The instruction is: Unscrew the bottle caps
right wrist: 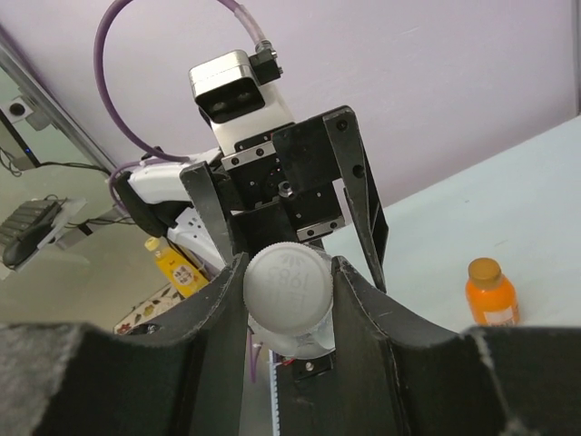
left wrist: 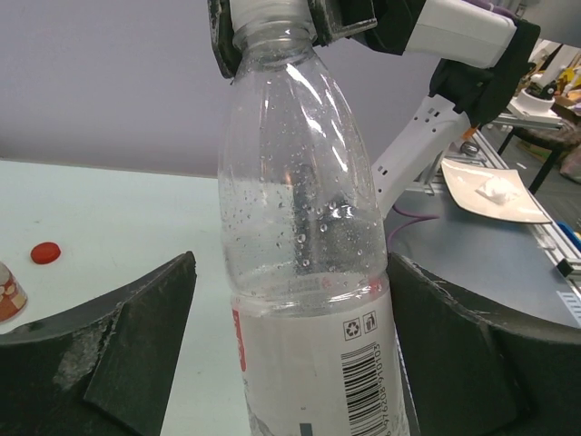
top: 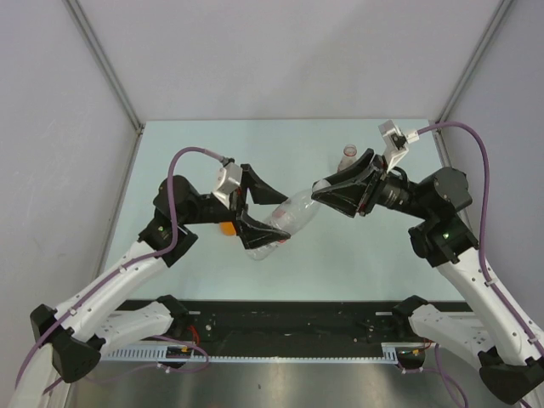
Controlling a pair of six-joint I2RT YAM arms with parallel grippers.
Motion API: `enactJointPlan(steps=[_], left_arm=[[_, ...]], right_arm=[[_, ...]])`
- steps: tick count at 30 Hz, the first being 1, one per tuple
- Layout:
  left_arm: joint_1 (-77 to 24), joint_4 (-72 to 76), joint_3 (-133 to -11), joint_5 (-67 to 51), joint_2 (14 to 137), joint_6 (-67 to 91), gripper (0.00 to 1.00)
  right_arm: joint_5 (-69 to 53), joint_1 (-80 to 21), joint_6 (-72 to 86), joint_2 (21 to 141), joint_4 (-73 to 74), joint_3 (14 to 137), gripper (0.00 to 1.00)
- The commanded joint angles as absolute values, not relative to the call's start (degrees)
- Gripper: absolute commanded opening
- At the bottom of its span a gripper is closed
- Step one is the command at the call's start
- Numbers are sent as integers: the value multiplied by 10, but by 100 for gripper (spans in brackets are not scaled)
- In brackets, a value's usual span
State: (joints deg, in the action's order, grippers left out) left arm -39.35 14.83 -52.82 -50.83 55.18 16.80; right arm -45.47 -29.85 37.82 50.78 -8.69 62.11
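Note:
A clear bottle with a white label hangs tilted above the table between both arms. My right gripper is shut on its white cap, also seen in the left wrist view as the white cap. My left gripper is open around the clear bottle, with a gap at one finger. An orange-filled bottle with its orange cap stands on the table. A loose red cap lies near a bottle with a reddish label.
The orange-filled bottle sits just beside my left wrist. Grey walls close the table at the back and sides. Off the table lie a white plate and a yellow bottle.

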Motion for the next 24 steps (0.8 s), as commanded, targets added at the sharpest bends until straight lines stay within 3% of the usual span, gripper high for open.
enactJointPlan(steps=[1,5,6,24], left_arm=[[-390,171,-528,-507,561,183,89],[-390,181,-538,-512,563,214,95],[-390,187,-539,-514,564,221,100],[-391,221,-509,-527,574,251,100]], right_arm=[[-413,-322,329,490,-103,624,0],[-356,-356,274,478,-68,623,0],[-341,-359,266,478,-55,624,0],[-342,-377,294,470,-132,600,0]])
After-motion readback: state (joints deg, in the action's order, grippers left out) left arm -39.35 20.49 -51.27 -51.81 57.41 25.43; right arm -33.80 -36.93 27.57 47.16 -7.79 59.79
